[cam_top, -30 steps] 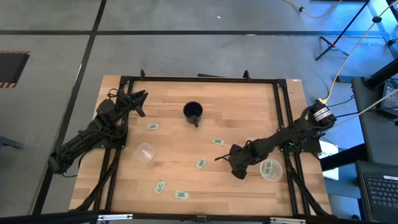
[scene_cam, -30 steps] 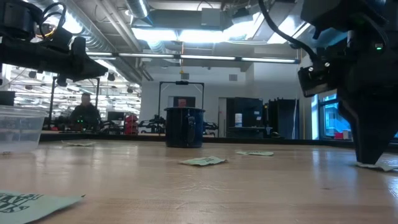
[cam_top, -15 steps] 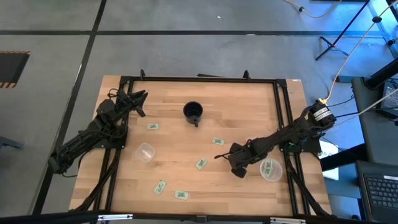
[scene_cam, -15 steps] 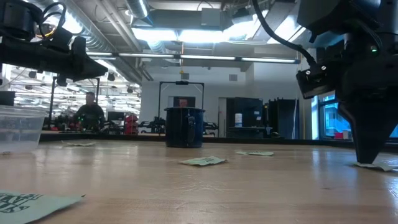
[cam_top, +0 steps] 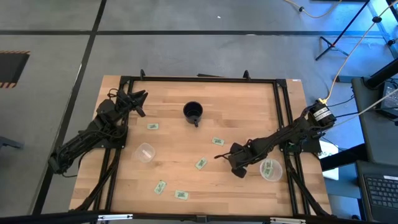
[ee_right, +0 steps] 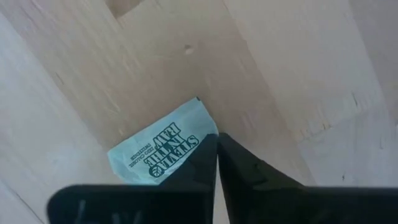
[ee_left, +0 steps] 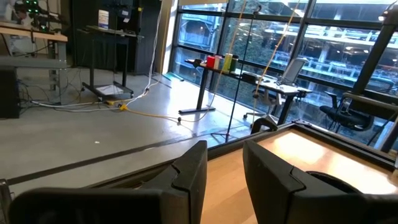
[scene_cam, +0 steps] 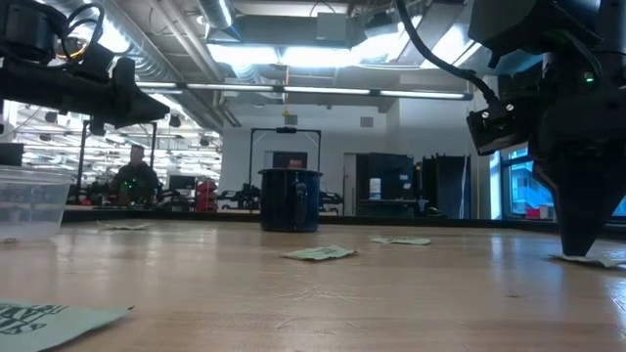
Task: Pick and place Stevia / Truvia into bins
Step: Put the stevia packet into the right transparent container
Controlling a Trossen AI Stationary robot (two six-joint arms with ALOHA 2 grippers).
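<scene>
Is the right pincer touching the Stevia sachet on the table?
Touching. In the right wrist view the right pincer has its fingertips closed together on the edge of the Stevia sachet, which lies flat on the table.

Bare wood lies between the black mug and left cup.

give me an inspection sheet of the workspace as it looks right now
surface: wooden table inside a black frame
job's things: five Stevia sachets lie loose in the high view; one sachet at the right fingertips; left cup looks empty, right cup holds sachets
clutter: black mug near the far edge
grippers: right gripper down at the table beside the right cup, fingers closed on the sachet's edge; left gripper waits at the far left corner, slightly open
cables: leads on the floor beyond the table
surroundings: a person sits far behind
</scene>
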